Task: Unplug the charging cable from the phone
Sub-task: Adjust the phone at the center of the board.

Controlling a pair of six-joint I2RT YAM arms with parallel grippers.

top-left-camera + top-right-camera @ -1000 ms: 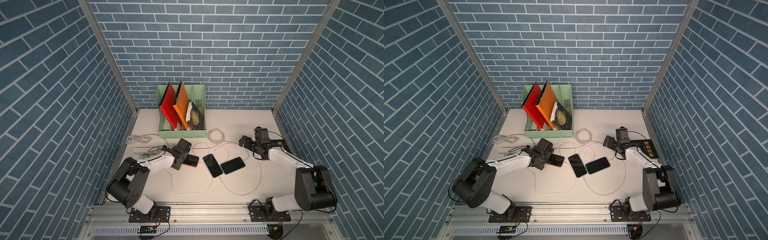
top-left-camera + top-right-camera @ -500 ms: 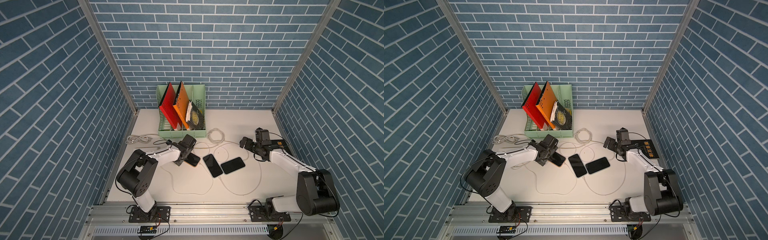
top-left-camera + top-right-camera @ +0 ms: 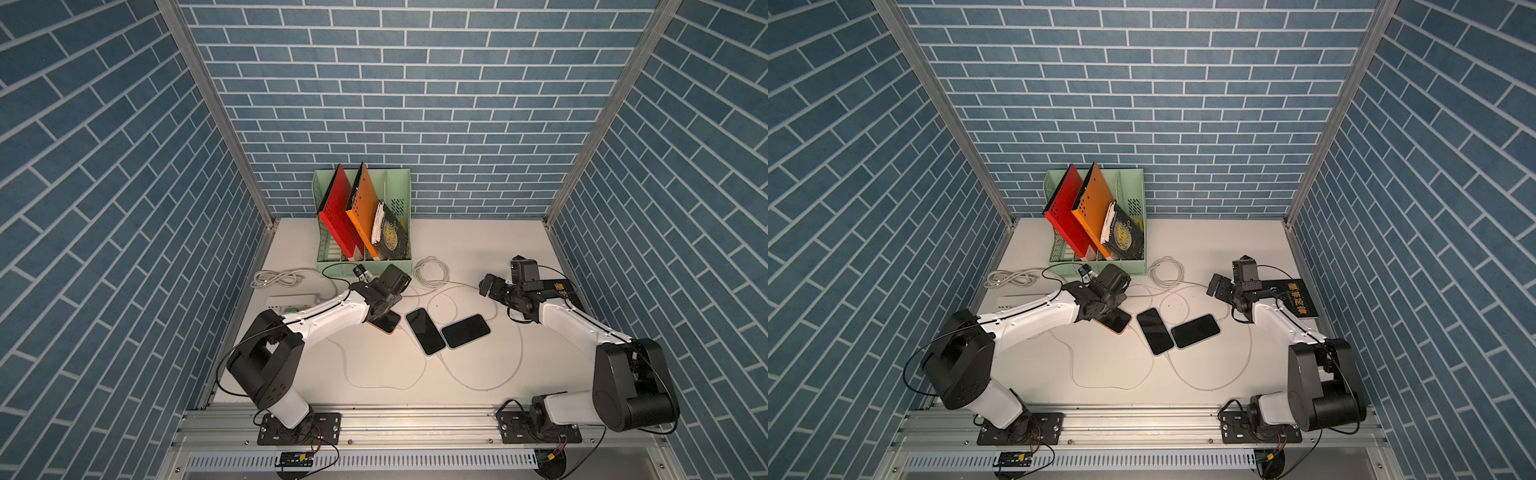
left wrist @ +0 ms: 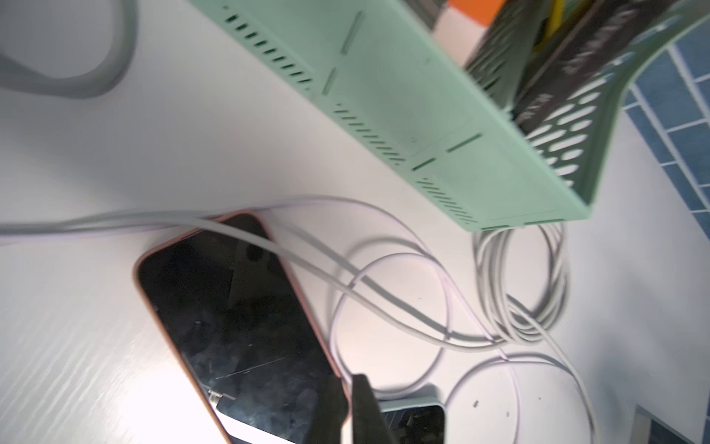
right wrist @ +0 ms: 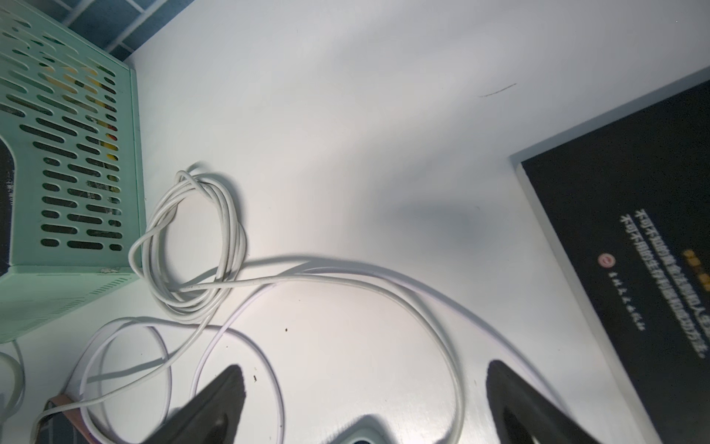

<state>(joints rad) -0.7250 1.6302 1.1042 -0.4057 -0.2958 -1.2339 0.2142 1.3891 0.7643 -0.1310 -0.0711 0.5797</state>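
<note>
Three phones lie face up mid-table: an orange-cased phone point(image 3: 388, 323) point(image 4: 230, 315), a black phone point(image 3: 424, 337) and a light-blue-cased phone point(image 3: 465, 331). Thin white charging cables point(image 3: 415, 376) point(image 4: 384, 303) loop around and over them. My left gripper point(image 3: 375, 316) point(image 4: 350, 381) is shut, its fingers pressed together over the edge of the orange-cased phone's near end. Whether anything thin is pinched between them cannot be made out. My right gripper point(image 3: 492, 286) point(image 5: 363, 371) stands open above bare table and a cable loop, to the right of the phones.
A green file rack point(image 3: 361, 266) with red and orange folders and a book stands at the back. Beside it lies a coiled white cable point(image 3: 432, 272) point(image 5: 192, 238). A grey cable bundle point(image 3: 276, 278) and a white power strip point(image 3: 291, 300) lie at the left. A black book point(image 3: 1298, 299) lies at the right.
My left gripper has gone from open to shut at the orange-cased phone, and the left arm's elbow has swung forward and up. The right arm has barely moved.
</note>
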